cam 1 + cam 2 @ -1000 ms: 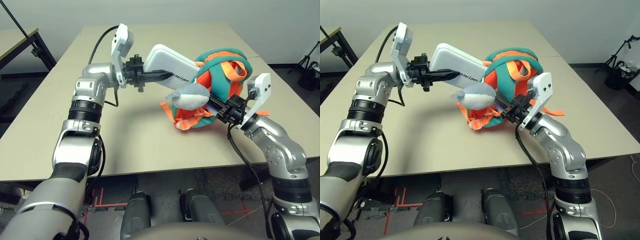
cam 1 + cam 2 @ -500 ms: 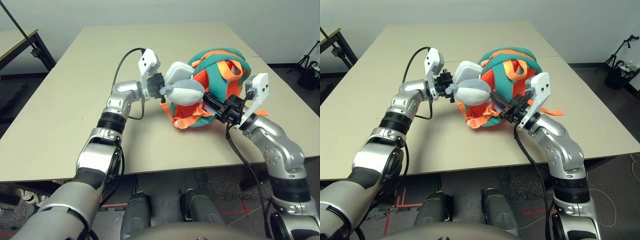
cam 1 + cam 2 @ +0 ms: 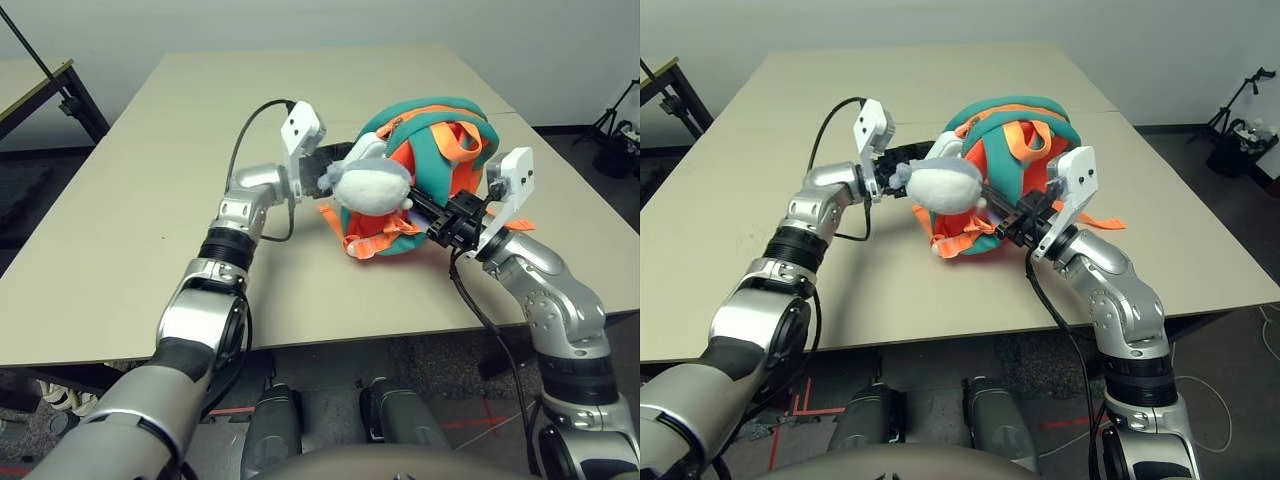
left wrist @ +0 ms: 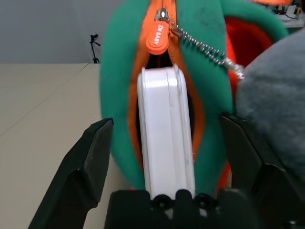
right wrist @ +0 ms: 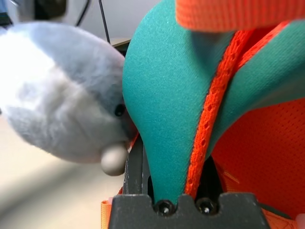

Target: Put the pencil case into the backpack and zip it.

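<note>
The teal and orange backpack (image 3: 440,115) lies on the table with its grey plush shark (image 3: 370,185) facing me. The white pencil case (image 4: 167,133) stands on edge in the backpack's orange-lined opening, its far end inside, below the orange zip pull (image 4: 158,36). My left gripper (image 3: 335,172) sits right behind the case. It is open, with a finger (image 4: 93,157) wide of the case on each side and neither touching it. My right gripper (image 3: 432,212) is shut on a teal flap (image 5: 167,119) of the backpack beside the shark.
The tan table (image 3: 130,200) stretches wide to the left of the backpack. Orange straps (image 3: 375,240) trail from the backpack toward the front edge. A dark-legged table (image 3: 35,85) stands off at the far left, and dark gear (image 3: 615,145) on the floor at the right.
My left arm swung the pencil case from the air at the left down into the backpack's opening, and its fingers have come off the case. My right gripper kept its hold.
</note>
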Controlling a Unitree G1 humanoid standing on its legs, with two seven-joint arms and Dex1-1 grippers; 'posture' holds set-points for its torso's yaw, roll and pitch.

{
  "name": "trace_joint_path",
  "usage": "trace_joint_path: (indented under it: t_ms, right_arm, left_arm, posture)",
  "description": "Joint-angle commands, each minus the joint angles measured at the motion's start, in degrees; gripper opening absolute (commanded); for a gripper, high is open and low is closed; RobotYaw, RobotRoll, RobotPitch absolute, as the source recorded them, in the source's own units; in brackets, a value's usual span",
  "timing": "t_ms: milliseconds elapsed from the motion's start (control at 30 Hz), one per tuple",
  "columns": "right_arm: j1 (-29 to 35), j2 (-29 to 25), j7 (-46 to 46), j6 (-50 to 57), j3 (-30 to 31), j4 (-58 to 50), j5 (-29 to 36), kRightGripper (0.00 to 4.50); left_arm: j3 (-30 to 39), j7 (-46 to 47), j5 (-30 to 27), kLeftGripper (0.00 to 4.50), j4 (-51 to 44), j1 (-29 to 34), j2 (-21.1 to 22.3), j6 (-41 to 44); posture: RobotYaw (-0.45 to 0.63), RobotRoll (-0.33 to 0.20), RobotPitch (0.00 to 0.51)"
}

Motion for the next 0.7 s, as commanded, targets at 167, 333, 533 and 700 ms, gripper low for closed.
trace_joint_path:
  t_ms: [167, 333, 533, 700]
  right_arm:
    - [-0.4, 0.3, 1.1, -0.5, 1.5, 0.7, -0.1, 0.13]
    - [-0.5, 0.3, 1.3, -0.5, 1.8, 1.0, -0.1, 0.13]
    - [-1.1, 0.3, 1.8, -0.8, 2.1, 1.8, -0.2, 0.13]
    - [-1.6, 0.1, 2.1, -1.1, 2.2, 2.4, -0.5, 0.13]
  left_arm:
    - [1.7, -0.3, -4.9, 4.50, -14.6, 5.1, 7.7, 11.0]
    - [4.0, 2.0, -6.7, 4.12, -17.5, 7.9, 10.6, 13.6]
    - [4.1, 5.5, -5.9, 1.97, -18.4, 10.4, 11.1, 12.8]
    - [3.8, 7.4, -6.6, 0.00, -18.2, 10.9, 9.5, 11.8]
  posture:
    - [-0.18, 0.000, 0.007]
    - [-0.16, 0.000, 0.009]
    - [-0.16, 0.000, 0.007]
    - [-0.16, 0.000, 0.003]
